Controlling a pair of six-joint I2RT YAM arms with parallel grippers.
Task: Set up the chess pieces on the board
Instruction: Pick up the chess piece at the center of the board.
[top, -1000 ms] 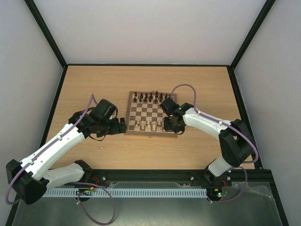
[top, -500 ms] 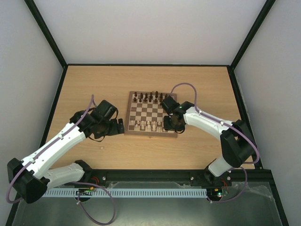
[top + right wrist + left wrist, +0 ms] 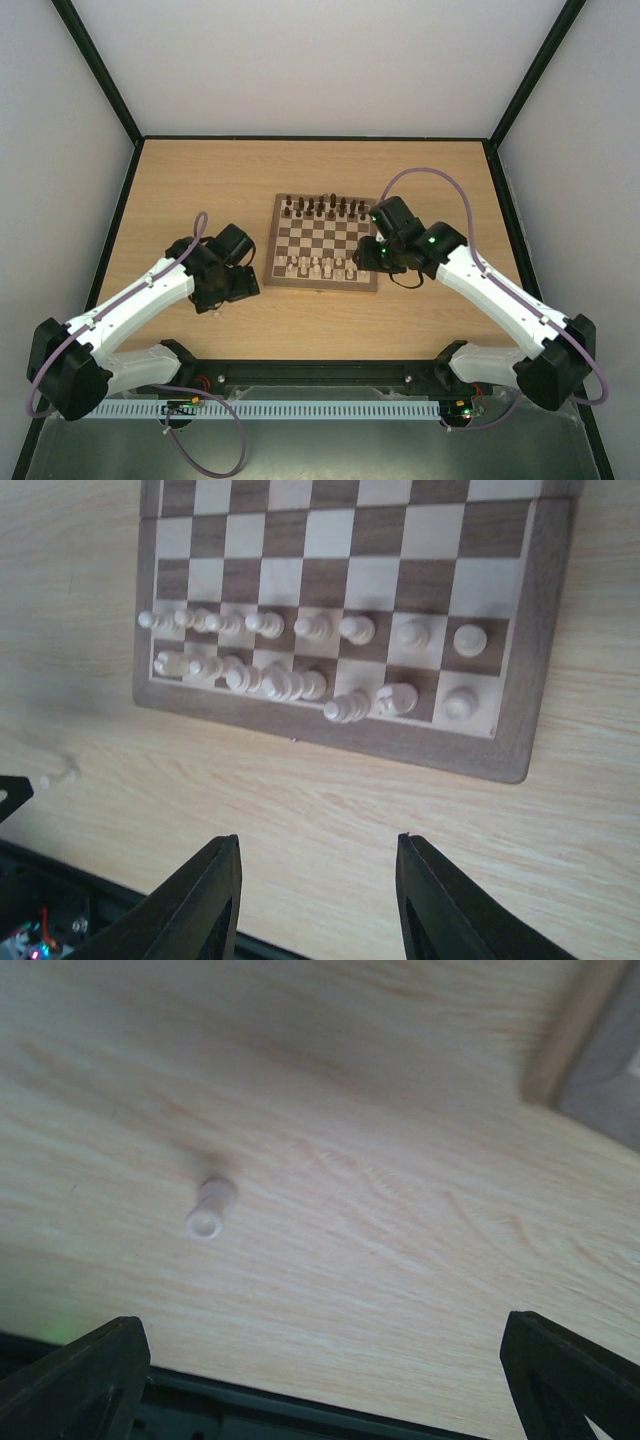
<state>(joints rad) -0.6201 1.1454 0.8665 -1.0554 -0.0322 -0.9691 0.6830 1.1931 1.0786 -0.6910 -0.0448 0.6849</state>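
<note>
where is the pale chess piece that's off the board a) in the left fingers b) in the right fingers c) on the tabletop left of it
c, the pale chess piece sits on the bare tabletop, apart from the board, with nothing holding it

The left arm [image 3: 130,305] extends forward, with the left gripper [image 3: 320,1325] pointed down just left of the board [image 3: 318,236], near its near-left corner. Its fingers [image 3: 80,1380] are spread wide and hold nothing. The right arm [image 3: 500,295] reaches inward. The right gripper [image 3: 317,845] is at the board's near-right corner, fingers partly apart and empty.
</note>
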